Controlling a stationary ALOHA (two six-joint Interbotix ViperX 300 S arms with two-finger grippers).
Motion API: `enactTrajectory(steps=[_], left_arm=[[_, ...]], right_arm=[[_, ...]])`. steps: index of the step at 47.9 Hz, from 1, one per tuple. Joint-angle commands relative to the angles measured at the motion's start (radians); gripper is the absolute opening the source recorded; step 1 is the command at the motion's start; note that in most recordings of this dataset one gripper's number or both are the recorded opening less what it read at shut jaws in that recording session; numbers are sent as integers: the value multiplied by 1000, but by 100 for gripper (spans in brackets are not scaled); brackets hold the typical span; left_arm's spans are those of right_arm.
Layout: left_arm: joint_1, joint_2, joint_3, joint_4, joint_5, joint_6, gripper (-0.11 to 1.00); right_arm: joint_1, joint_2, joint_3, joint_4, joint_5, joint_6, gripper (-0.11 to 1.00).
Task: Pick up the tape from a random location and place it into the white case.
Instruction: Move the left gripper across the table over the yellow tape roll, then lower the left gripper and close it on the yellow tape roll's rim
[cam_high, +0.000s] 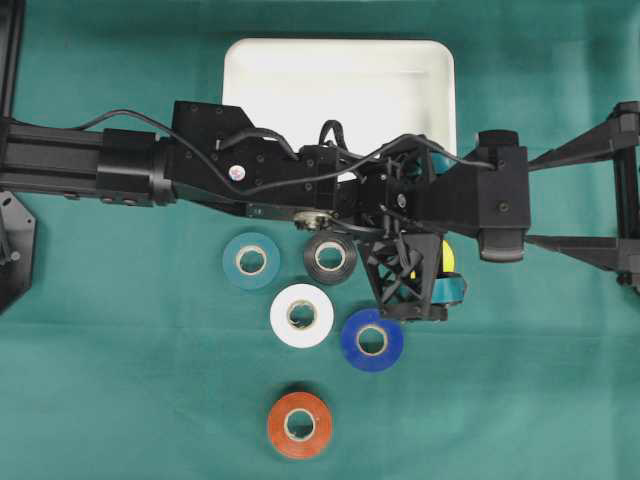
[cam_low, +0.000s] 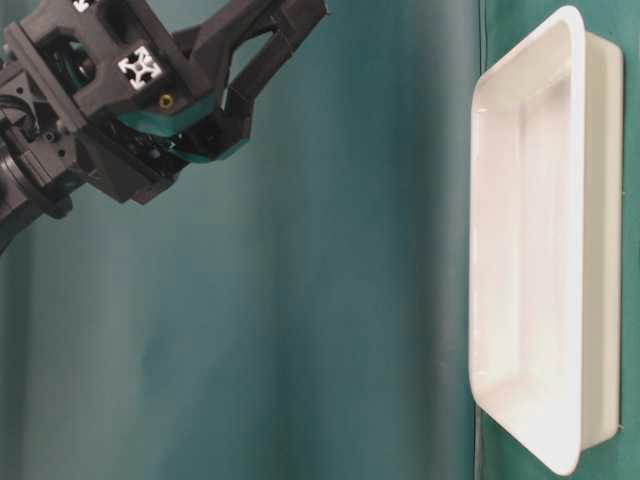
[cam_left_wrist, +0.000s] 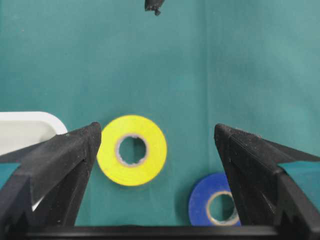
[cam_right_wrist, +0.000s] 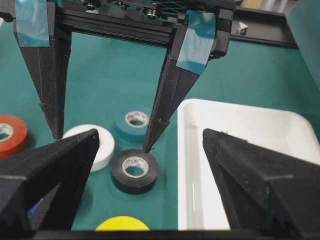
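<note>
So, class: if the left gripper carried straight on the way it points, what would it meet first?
Probably the yellow tape, which lies between the left gripper's open jaws in its wrist view; depth is unclear.

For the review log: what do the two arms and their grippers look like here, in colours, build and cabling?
Both arms are matte black. The left arm has boxy segments, loose black cables along its top and a small round sticker. The left gripper has long tapered black jaws with teal tape patches near their bases, on a lattice-framed mount. The right gripper has broad black wedge-shaped jaws.

Tape rolls on the cloth, near the white case.
</note>
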Motion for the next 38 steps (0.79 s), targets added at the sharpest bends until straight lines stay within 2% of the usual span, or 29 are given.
enactTrajectory(steps=[1,24,38], left_arm=[[2,-20,-14,2,-8,0,100],[2,-20,6,2,-26,0,100],[2,-18,49,2,-81,0,100]], right_arm=[[-2,5,-25,0,-3,3,92],[0,5,-26,0,-3,2,92],[0,5,-25,0,-3,2,92]])
